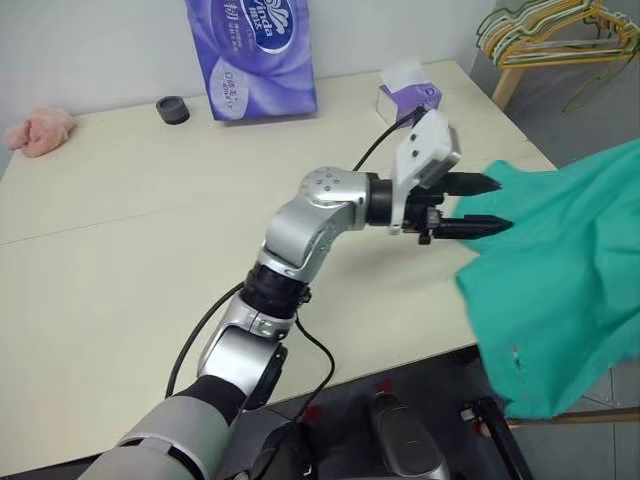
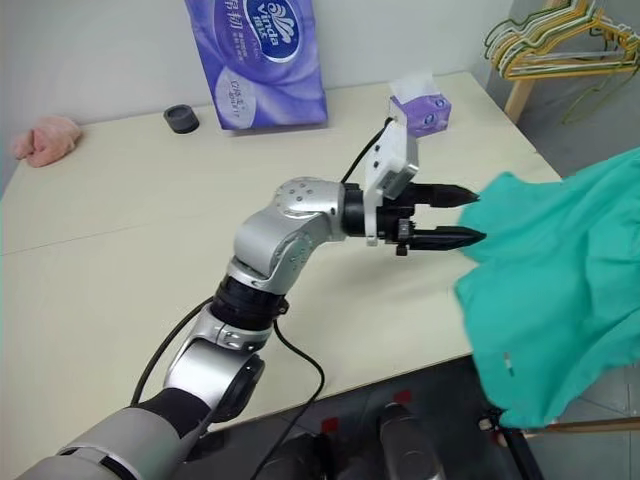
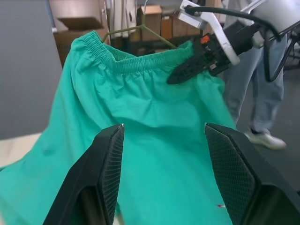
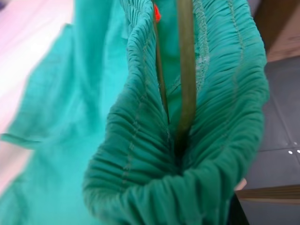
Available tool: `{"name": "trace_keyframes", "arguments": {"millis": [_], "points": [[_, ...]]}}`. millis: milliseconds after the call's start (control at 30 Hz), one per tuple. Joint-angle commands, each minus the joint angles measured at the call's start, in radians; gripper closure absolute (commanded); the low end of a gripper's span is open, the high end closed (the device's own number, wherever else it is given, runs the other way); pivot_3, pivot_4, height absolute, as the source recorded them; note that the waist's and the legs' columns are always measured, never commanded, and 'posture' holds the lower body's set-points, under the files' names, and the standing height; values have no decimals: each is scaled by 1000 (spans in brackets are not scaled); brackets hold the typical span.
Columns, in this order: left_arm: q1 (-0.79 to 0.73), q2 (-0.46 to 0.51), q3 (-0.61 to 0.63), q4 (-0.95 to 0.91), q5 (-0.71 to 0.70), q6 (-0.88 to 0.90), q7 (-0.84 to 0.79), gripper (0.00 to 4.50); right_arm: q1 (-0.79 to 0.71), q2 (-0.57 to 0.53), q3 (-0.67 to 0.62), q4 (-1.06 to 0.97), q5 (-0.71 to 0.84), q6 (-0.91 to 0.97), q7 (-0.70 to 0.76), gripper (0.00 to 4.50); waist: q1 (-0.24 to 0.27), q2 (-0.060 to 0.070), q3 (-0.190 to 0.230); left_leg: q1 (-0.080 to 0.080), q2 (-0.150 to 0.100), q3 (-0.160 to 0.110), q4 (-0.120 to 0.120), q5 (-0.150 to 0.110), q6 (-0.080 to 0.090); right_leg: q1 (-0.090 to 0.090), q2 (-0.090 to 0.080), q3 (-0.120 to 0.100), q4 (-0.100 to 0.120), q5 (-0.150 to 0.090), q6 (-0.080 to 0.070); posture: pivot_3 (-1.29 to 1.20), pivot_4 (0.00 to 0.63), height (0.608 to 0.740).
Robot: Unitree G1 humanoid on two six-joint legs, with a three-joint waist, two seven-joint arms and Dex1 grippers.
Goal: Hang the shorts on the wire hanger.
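Cream table [image 1: 120,250] runs under us, grey floor past its right edge. Our left gripper [image 1: 478,206] sits level over the table's right side, jaws apart with nothing between them, tips at or just short of the shorts [image 1: 570,270]; we can't tell if they touch. The shorts hang off the table's right edge, mostly over the floor, one corner of fabric over the tabletop.

From the left wrist view, the gathered waistband is up top and the wire hanger [image 3: 140,32] rises behind it, hook above the fabric. Our right gripper [image 3: 190,70] is at the waistband's far end, jaws together on the bunched band. The right wrist view shows the hanger's wire inside the waistband opening; whether the jaws also pinch the wire we can't tell.

Clutter on the table, all well apart from the shorts: purple tissue pack [image 1: 252,55] at the back edge, small tissue box [image 1: 405,92] near the back right, black cap [image 1: 173,109] beside the pack, pink cloth [image 1: 42,130] at far left. A bunch of pale hangers [image 1: 560,30] sits on a wooden rack beyond the table's back right corner. A person in jeans [image 3: 255,89] stands behind the shorts in the left wrist view.
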Motion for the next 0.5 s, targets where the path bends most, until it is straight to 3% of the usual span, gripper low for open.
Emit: {"name": "trace_keyframes", "arguments": {"millis": [33,300,500], "points": [[-41,-21,5,4,-2,-37,17,1619,-38,-68,-9,99,18,-60,-36,4500,0,0,0,0,0,2,0,-1,1,0,0,1,-2,0,1,-426,281,740],[-78,-60,9,34,-2,-69,47,1619,-187,-179,94,379,-159,-49,77,4500,6,6,-2,-1,0,11,0,-6,10,0,-1,15,-15,3,8,-400,275,740],[-115,-98,14,72,-10,-103,51,1619,-342,-242,225,639,-406,-42,282,4500,8,8,-3,-1,-2,20,0,-11,16,-2,-3,22,-16,1,13,-373,274,740]]}}
